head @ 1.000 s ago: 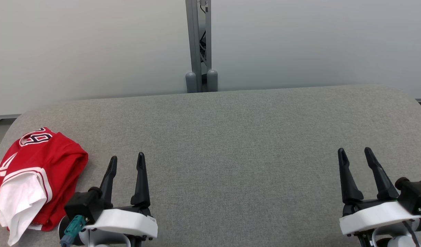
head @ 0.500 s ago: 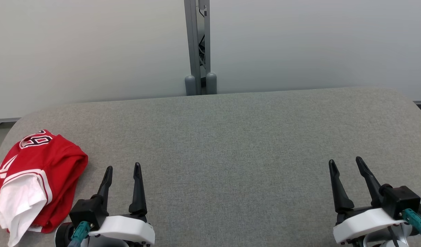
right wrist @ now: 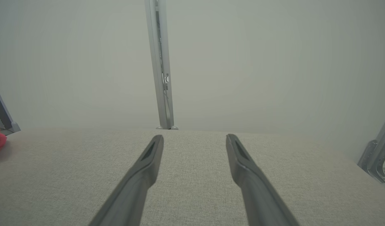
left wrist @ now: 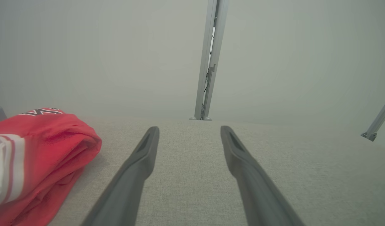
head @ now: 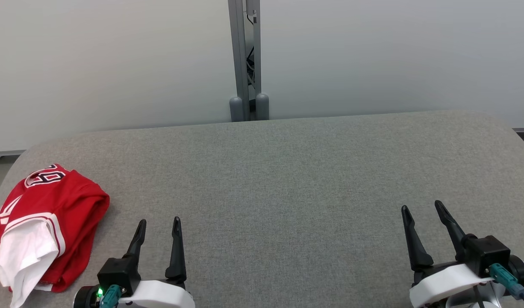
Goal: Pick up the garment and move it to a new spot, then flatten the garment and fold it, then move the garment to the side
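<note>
Both grippers drawn back toward near edge since a second ago. Head view: left gripper and right gripper spread wide, holding nothing. Folded red-and-white garment lies far left on grey fabric table; its numerals unreadable. Pale wall, grey post behind. Left wrist view: garment near, untouched. Right wrist view: garment well apart, left edge.

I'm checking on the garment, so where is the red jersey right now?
In the head view, the red jersey lies at the left end of the grey padded table, just left of the left gripper.
</note>
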You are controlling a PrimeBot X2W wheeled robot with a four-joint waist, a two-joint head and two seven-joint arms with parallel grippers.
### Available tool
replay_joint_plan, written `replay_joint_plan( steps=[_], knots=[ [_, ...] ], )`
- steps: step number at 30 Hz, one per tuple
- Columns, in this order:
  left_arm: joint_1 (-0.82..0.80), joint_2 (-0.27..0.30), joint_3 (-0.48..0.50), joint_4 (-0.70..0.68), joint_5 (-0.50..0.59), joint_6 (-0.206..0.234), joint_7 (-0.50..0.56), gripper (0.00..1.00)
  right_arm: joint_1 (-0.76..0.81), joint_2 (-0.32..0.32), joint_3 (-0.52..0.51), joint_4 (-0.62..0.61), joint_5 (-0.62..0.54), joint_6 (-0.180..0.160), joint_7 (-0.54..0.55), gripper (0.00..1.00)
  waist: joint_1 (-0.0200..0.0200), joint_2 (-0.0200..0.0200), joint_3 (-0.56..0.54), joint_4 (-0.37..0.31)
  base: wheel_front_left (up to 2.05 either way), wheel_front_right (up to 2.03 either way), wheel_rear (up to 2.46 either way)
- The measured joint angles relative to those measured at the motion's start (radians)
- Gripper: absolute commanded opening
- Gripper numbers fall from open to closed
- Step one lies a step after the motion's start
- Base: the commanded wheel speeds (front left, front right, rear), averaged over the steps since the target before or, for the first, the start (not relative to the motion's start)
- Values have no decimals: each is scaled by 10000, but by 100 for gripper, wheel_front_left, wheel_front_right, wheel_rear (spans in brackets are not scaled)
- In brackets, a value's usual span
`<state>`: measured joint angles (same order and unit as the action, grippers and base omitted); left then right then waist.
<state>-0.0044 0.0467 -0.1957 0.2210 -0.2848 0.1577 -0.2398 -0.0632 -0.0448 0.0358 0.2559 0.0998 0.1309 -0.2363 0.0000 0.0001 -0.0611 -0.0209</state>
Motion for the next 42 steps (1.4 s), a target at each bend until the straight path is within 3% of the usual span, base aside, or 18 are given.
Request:
replay_joint_plan(
  steps=[13, 27, 35, 42],
  knots=[
    [-27, 2, -56, 157, 800, -54, -209, 100, -100, -13, 109, 157, -669, 0, -217, 100, 0, 0, -42, -1, 0, 0, 0],
    [-58, -2, -109, 132, 913, -88, -221, 100, -72, -31, -61, 188, -445, -2, -253, 100, 0, 0, -65, 157, 0, 0, 0],
    [-202, 6, -104, 67, 1007, -136, -236, 100, 116, -31, 119, -52, -253, 0, -255, 100, 0, 0, -16, 923, 0, 0, 0],
    [-178, 12, 178, -63, 1237, -219, -236, 100, 150, -29, 516, -290, -6, 0, -267, 100, 1, 0, 82, 2420, 0, 0, 0]
  ],
)
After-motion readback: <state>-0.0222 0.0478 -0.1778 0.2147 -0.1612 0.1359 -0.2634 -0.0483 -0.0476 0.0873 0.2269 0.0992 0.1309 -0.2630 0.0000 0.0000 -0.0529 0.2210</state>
